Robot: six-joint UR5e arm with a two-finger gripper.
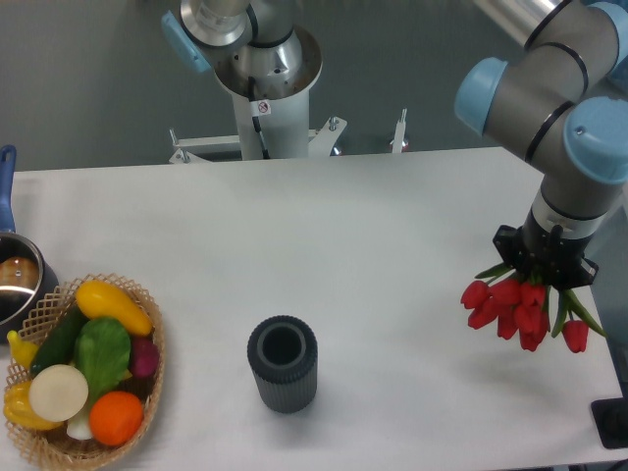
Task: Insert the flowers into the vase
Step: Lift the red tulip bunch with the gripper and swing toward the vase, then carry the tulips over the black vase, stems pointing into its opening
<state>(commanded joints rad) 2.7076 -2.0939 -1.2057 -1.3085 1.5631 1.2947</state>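
Here we are seeing the white table (373, 226) carrying a wicker basket (147, 392) of fruit and vegetables at its left edge. Our gripper (543, 265) is hanging over the right side, clamped around the red tulips (515, 309), buds downward. The ribbed dark grey vase (283, 365) is standing upright, well apart, near the front centre.

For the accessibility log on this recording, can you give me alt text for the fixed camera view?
A robot arm's gripper holds a bunch of red tulips above the right side of a white table, buds hanging down. An empty dark grey ribbed vase stands upright near the table's front centre. A wicker basket of fruit and vegetables and a steel pot sit at the left edge.
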